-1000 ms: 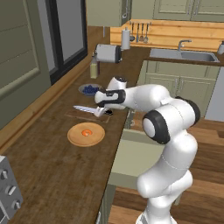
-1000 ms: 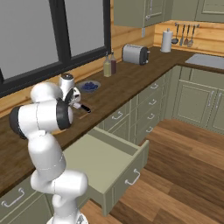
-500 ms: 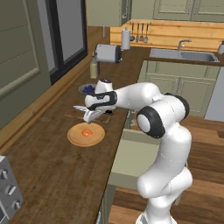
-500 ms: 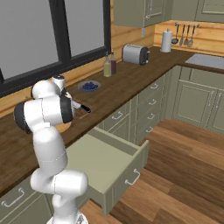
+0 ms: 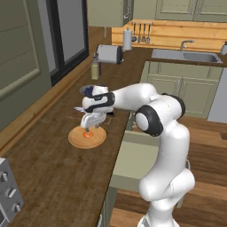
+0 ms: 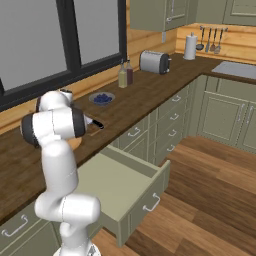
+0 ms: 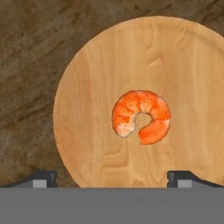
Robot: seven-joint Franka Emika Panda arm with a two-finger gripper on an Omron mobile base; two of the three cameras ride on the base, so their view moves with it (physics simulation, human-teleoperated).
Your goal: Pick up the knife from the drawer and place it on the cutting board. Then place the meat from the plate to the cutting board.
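Note:
My gripper (image 5: 91, 126) hangs open just above the round tan plate (image 5: 77, 139), fingers pointing down. In the hand view the orange-red meat (image 7: 141, 117) lies curled near the middle of the plate (image 7: 131, 57), between and ahead of my two fingertips (image 7: 43, 177). The knife lies on the dark cutting board (image 5: 73, 116) just behind the plate; its silver blade (image 5: 80, 108) pokes out left of my hand and its black handle (image 6: 96, 123) shows in the right base view. The olive-green drawer (image 5: 133, 162) (image 6: 125, 182) stands pulled out below the counter edge.
A grey bowl of blue items (image 5: 86, 90) (image 6: 102, 98) sits beyond the board. Farther back stand two bottles (image 6: 125, 75) and a toaster (image 5: 109, 54) (image 6: 154, 62). The sink (image 5: 186, 55) is at the far end. A grey appliance corner (image 5: 9, 190) sits at the near left.
My hand has left the knife on the cutting board and swung nearer and lower, from over the board to over the plate and meat.

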